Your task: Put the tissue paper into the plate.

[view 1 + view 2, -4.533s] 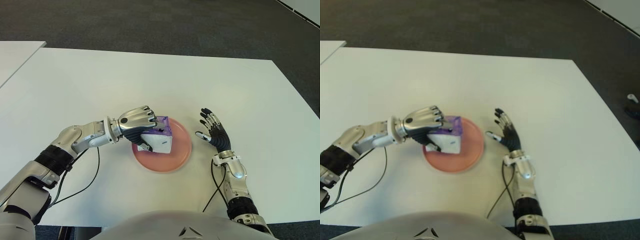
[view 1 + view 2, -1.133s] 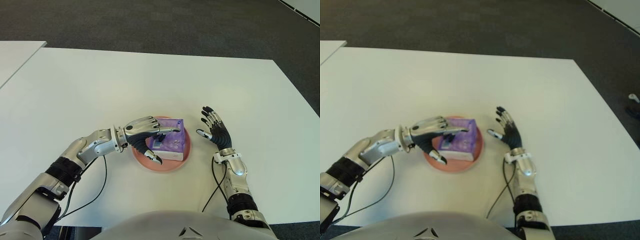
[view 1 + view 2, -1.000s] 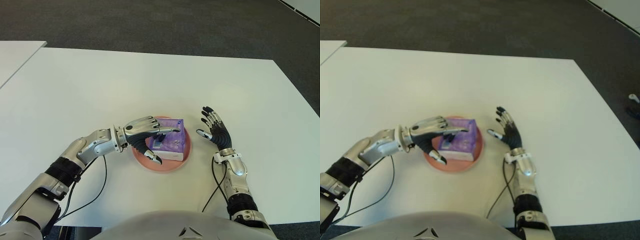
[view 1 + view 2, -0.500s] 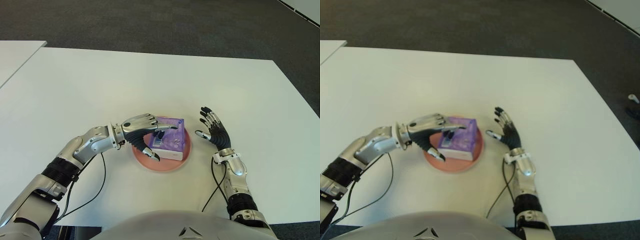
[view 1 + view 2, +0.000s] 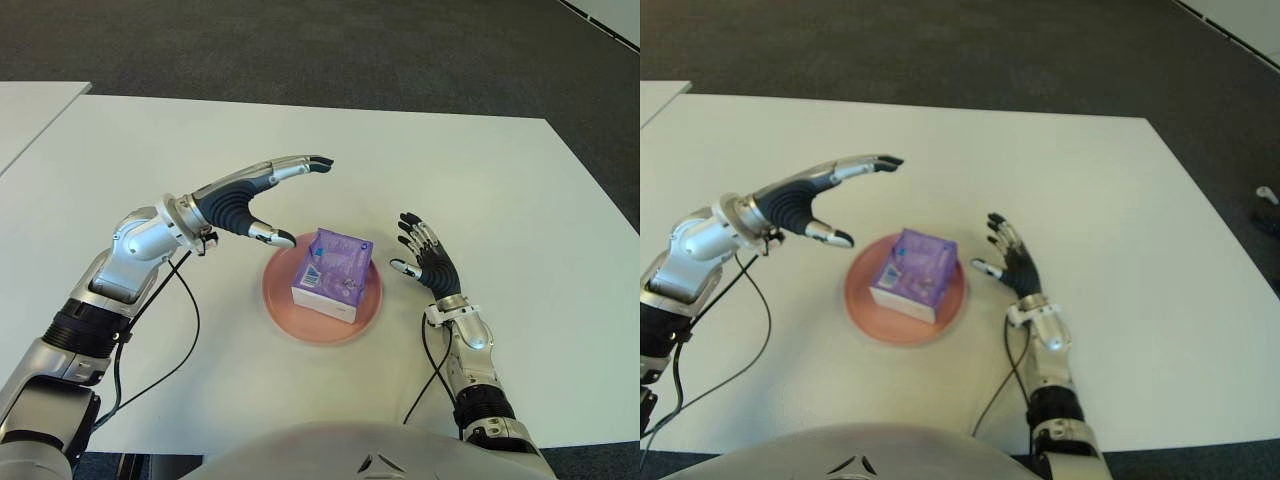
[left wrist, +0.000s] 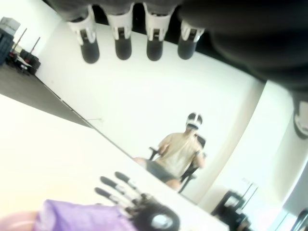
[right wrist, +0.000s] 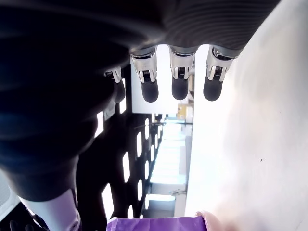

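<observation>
- The tissue paper (image 5: 333, 273), a purple and white pack, lies inside the pink plate (image 5: 279, 306), which stands on the white desk (image 5: 150, 150) nearer the front edge than the far one, roughly midway between the left and right edges.
- The left hand (image 5: 252, 197) hangs above the desk on the plate's left and far side, well clear of the pack. Its fingers are stretched out and spread, the thumb pointing down toward the plate's rim, and it holds nothing.
- The right hand (image 5: 424, 264) shows just beside the plate on its right side, palm turned toward the plate, fingers spread and empty. Whether it touches the desk I cannot tell.
- Judging by how things lie, the placing step looks done: the pack sits within the rim and neither hand grips it. What seems left is only to draw the left arm off.
- That move calls for little care; the main thing is to keep the thumb and wrist cable (image 5: 190, 310) from catching the plate's rim.
- There is wide bare desk toward the left edge and the far edge, so the left arm has open room. The right side has less room between plate and right hand.
</observation>
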Available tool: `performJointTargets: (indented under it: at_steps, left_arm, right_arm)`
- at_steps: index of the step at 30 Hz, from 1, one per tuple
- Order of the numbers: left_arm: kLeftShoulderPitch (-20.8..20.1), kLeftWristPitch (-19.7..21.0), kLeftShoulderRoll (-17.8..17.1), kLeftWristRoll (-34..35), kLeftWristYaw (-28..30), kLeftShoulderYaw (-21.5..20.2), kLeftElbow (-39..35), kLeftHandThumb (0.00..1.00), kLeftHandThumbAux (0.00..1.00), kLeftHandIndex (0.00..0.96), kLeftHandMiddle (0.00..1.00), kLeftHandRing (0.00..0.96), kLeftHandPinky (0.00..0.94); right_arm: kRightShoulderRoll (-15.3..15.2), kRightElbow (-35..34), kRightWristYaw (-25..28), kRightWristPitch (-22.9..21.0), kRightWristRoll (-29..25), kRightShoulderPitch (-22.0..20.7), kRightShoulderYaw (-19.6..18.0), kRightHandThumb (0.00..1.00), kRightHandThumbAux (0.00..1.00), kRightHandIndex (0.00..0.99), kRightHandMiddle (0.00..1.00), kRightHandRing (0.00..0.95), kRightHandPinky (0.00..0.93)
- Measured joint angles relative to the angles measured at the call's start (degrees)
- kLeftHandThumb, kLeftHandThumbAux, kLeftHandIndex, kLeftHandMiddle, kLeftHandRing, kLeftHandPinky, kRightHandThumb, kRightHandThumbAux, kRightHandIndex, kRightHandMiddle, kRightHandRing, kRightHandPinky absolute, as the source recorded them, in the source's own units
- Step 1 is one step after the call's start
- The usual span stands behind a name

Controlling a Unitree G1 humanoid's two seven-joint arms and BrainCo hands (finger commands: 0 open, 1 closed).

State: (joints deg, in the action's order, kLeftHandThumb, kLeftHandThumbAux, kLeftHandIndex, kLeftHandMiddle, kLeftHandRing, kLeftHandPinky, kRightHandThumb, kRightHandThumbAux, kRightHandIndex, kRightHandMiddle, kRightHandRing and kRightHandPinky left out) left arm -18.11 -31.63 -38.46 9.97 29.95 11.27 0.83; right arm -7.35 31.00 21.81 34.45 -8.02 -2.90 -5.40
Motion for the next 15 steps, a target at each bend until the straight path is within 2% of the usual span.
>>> performJointTargets:
  at_steps: [5,8,11,15]
  left_arm:
    - [-2.6,6.4,6.2,9.2,1.8,-3.6,3.7,0.07,0.377,0.0,0.0,0.0,0.0]
    - [1.9,9.0,7.1,15.3,1.7,-8.6,-1.9,0.072,0.334,0.0,0.0,0.0,0.0]
    - [5.7,13.4,8.0,19.7,0.1,-12.7,-6.0,0.072,0.287,0.0,0.0,0.0,0.0]
    - [6.6,21.3,9.2,23.5,-2.4,-15.9,-6.9,0.076,0.256,0.0,0.0,0.0,0.0]
  right_arm:
    - [-0.2,0.6,-0.7,0.1,0.0,0.0,0.1,0.0,0.749,0.0,0.0,0.0,0.0]
    - [0.3,0.6,-0.8,0.1,0.2,-0.6,0.6,0.0,0.745,0.0,0.0,0.0,0.0]
    - [0.2,0.4,-1.0,0.1,0.2,-0.5,0.7,0.0,0.743,0.0,0.0,0.0,0.0]
    - [-0.2,0.5,-1.0,0.1,0.1,-0.2,0.5,0.0,0.742,0.0,0.0,0.0,0.0]
